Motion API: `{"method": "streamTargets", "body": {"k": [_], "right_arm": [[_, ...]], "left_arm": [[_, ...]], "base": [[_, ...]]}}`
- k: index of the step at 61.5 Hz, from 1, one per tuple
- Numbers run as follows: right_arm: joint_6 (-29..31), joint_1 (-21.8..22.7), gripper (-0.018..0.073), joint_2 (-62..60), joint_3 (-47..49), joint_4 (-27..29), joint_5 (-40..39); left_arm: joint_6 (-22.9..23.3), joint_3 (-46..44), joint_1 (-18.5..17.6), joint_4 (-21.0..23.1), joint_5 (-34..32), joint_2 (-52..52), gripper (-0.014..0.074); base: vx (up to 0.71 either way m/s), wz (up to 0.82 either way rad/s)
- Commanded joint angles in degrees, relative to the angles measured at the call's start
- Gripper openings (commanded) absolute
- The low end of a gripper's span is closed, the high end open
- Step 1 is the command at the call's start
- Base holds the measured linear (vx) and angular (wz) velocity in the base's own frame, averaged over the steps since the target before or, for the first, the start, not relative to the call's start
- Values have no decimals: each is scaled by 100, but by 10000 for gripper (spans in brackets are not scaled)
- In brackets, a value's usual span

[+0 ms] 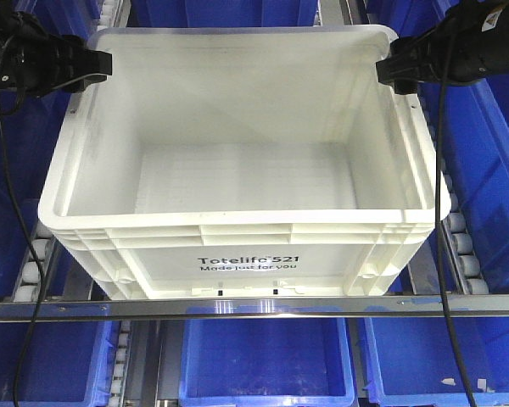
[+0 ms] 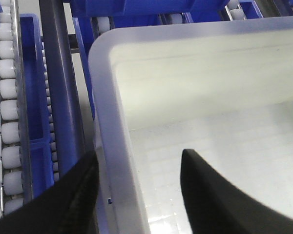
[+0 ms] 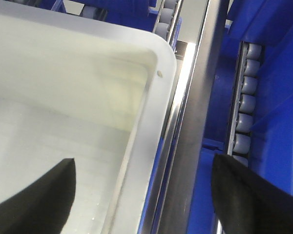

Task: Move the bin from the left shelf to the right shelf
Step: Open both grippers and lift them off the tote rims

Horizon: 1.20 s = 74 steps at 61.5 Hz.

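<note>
The bin point(image 1: 246, 246), a large empty white tote with black print on its front wall, sits on the roller shelf in the middle of the front view. My left gripper point(image 1: 102, 68) is at its far left corner and my right gripper point(image 1: 387, 69) at its far right corner. In the left wrist view the left gripper point(image 2: 139, 163) is open, one finger outside and one inside the bin's left rim point(image 2: 110, 122). The right gripper point(image 3: 144, 165) is open too, straddling the right rim point(image 3: 151, 131) and the rail beside it.
Blue bins flank the tote on the left point(image 1: 8, 170) and right point(image 1: 492, 170), with more below point(image 1: 263, 365). A metal front rail point(image 1: 254, 307) runs under the tote. Roller tracks point(image 1: 458, 246) point(image 2: 10, 97) and a steel rail point(image 3: 195, 122) lie close beside its walls.
</note>
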<state>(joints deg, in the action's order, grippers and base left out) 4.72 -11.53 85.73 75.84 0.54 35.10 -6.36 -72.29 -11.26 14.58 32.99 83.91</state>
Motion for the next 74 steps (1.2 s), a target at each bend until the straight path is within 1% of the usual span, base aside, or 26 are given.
{"method": "streamTargets", "body": {"k": [1, 9, 15, 23, 32, 40, 44, 48, 55, 63, 68, 74], "right_arm": [[-137, 37, 558, -235, 190, -20, -462], [-183, 31, 558, -429, -87, -7, -921], [-184, 31, 558, -689, -506, -7, -1308], [-173, 31, 558, -1125, -1128, -54, -1941], [-155, 31, 558, -1591, -1684, -54, -2328], [4, 31, 558, -2054, -2212, -54, -2765], [76, 31, 558, -2321, -2505, -54, -3001], [126, 31, 558, -2622, -2829, -54, -3198], [130, 31, 558, -3248, -3521, -54, -3568], [130, 31, 558, -4005, -4378, -54, -3760], [130, 31, 558, -4544, -4874, -54, -3774], [197, 31, 558, -5226, -5412, -54, -3774]], "left_arm": [[-44, -183, -34, 93, -356, -228, 346], [-60, -171, -34, 86, -257, -228, 316], [-102, 52, -34, 86, -459, -351, 299], [-159, 601, -34, 86, -993, -700, 297], [-210, 1310, -34, 82, -1709, -1262, 297], [-477, 2072, -34, 74, -2351, -1870, 297], [-616, 2459, -34, 74, -2557, -2198, 297], [-642, 2849, -34, 74, -2689, -2540, 297], [-642, 3549, -34, 74, -2742, -3164, 297], [-642, 4303, -34, 87, -2699, -4041, 297], [-642, 4637, -34, 87, -2533, -4656, 297], [-642, 4838, -34, 87, -2224, -5362, 297]], "base": [[0, 0], [0, 0], [0, 0], [0, 0], [0, 0], [0, 0], [0, 0], [0, 0], [0, 0], [0, 0], [0, 0], [0, 0]]}}
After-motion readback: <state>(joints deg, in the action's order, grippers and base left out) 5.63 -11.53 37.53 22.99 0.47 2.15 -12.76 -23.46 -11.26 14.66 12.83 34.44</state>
